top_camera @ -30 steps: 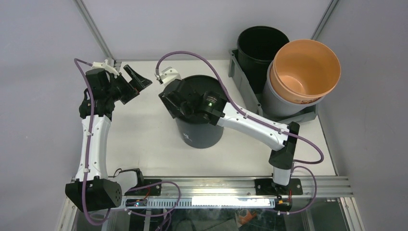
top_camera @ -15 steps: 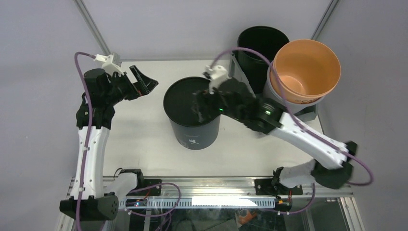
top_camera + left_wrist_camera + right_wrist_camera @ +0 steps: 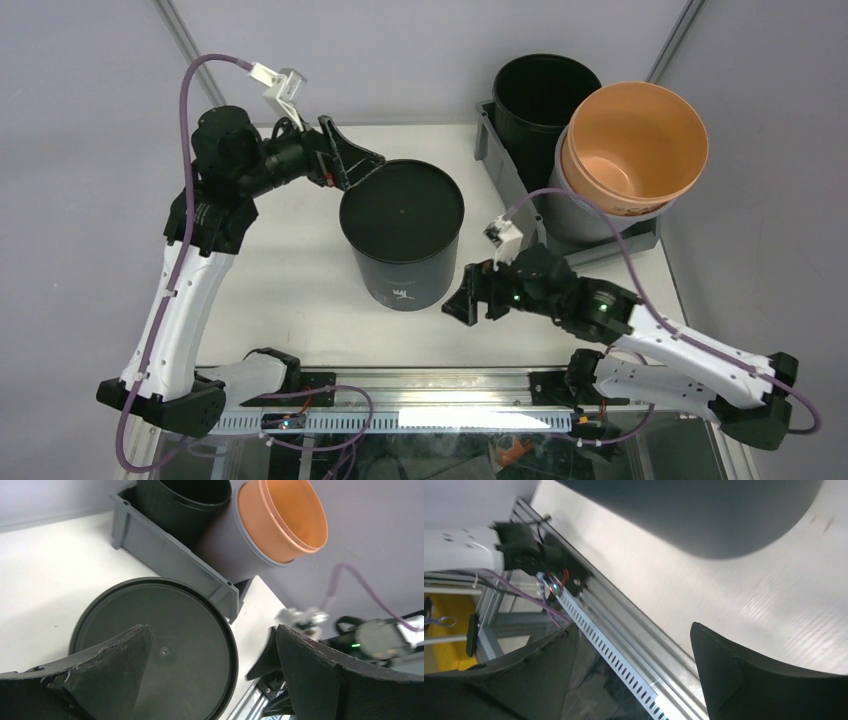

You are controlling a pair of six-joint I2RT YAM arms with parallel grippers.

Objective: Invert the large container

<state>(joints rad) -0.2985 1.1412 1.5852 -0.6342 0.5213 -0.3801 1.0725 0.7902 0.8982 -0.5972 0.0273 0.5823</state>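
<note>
A grey rectangular bin is at the back right, standing open side up with buckets in it; its long wall [image 3: 165, 555] also shows in the left wrist view. The large container, a black bucket [image 3: 402, 215], stands bottom up in the middle of the table. My left gripper [image 3: 360, 165] is open at that bucket's back-left rim, its jaws [image 3: 212, 630] wide apart over the flat bottom [image 3: 165, 650], holding nothing. My right gripper [image 3: 462, 300] is open and empty, low by the front edge right of the black bucket [image 3: 704, 515].
In the bin stand a second black bucket [image 3: 545, 95] and an orange bucket [image 3: 635, 140] nested in a pale grey one [image 3: 570, 215]. The aluminium rail [image 3: 450, 385] runs along the table's front edge, right under the right gripper [image 3: 634, 627].
The right gripper opened, came off the top of the black bucket and swung down to the front right. The left gripper moved right, up to the bucket's back-left rim.
</note>
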